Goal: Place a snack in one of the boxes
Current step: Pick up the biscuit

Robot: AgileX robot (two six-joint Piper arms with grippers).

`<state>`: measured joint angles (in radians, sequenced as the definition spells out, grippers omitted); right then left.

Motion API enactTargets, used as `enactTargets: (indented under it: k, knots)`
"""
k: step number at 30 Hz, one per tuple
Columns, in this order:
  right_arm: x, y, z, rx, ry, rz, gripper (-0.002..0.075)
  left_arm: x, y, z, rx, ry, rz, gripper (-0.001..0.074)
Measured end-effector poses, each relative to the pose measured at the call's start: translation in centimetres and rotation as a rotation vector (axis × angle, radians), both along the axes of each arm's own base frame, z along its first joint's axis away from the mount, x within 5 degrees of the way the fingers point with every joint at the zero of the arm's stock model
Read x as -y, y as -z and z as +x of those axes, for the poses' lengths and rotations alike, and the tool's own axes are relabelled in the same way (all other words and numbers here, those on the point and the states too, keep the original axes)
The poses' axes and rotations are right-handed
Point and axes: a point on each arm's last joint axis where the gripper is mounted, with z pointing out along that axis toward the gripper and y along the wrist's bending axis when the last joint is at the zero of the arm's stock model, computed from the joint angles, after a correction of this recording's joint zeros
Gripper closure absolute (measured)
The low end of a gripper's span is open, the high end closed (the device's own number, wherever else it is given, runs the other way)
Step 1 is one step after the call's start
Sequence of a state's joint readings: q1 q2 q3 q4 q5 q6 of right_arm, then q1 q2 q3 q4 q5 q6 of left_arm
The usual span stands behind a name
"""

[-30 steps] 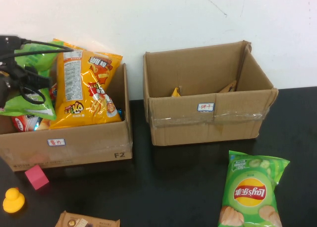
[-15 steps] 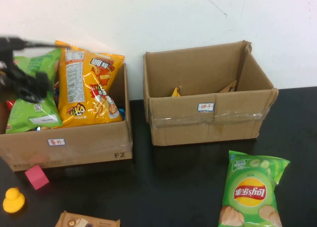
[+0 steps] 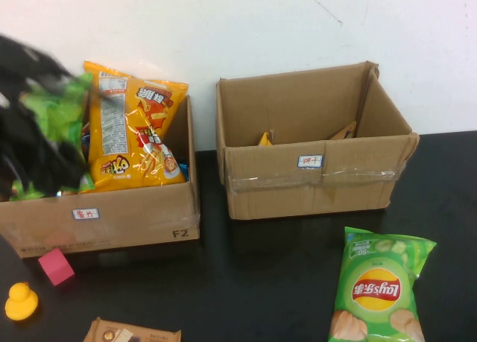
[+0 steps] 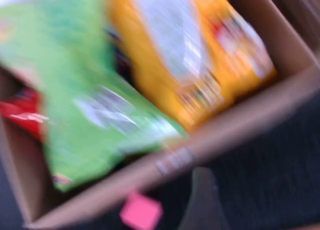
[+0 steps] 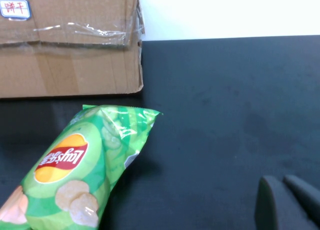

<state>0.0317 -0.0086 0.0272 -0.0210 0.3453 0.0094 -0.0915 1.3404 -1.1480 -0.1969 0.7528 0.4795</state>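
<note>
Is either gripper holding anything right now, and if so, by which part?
The right gripper, over bare table near the Lay's bag, holds nothing. The left gripper, blurred over the left box beside a green bag: cannot tell.

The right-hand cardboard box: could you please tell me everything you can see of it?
The right-hand cardboard box is plain brown corrugated card, open at the top with its flaps up, standing upright on the black table against the white wall. Clear tape runs across its front, which bears a small white label with red writing. Inside, only a yellow corner and a brown edge show. The green chip bag lies in front, apart. The left gripper blurs over the other box; the right gripper hovers over the table.
</note>
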Motion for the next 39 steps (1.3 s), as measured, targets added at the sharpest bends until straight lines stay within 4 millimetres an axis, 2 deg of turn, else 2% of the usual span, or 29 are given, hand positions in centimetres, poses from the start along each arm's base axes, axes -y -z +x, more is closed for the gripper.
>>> enactTargets:
  k: [5, 7, 10, 13, 18, 26, 35, 39]
  knots:
    - [0.0, 0.0, 0.0, 0.0, 0.0, 0.0, 0.0727, 3.0, 3.0, -2.1, -0.137, 0.283, 0.135, 0.0315]
    - [0.0, 0.0, 0.0, 0.0, 0.0, 0.0, 0.0727, 4.3, 4.8, -3.1, -0.165, 0.382, 0.18, 0.0288]
    - [0.0, 0.0, 0.0, 0.0, 0.0, 0.0, 0.0727, 5.7, 7.7, -4.6, -0.178, 0.525, 0.26, 0.0205]
    - [0.0, 0.0, 0.0, 0.0, 0.0, 0.0, 0.0727, 6.2, 10.8, -6.0, -0.155, 0.625, 0.332, 0.0135]
    - [0.0, 0.0, 0.0, 0.0, 0.0, 0.0, 0.0727, 6.3, 14.3, -7.4, -0.129, 0.729, 0.415, 0.0106]
    - [0.0, 0.0, 0.0, 0.0, 0.0, 0.0, 0.0727, 6.2, 17.7, -7.2, -0.18, 0.828, 0.508, 0.0103]
    - [0.0, 0.0, 0.0, 0.0, 0.0, 0.0, 0.0727, 6.1, 21.7, -6.8, -0.341, 0.861, 0.518, 0.0099]
    - [0.0, 0.0, 0.0, 0.0, 0.0, 0.0, 0.0727, 5.6, 22.4, -6.0, -0.375, 0.833, 0.511, 0.0104]
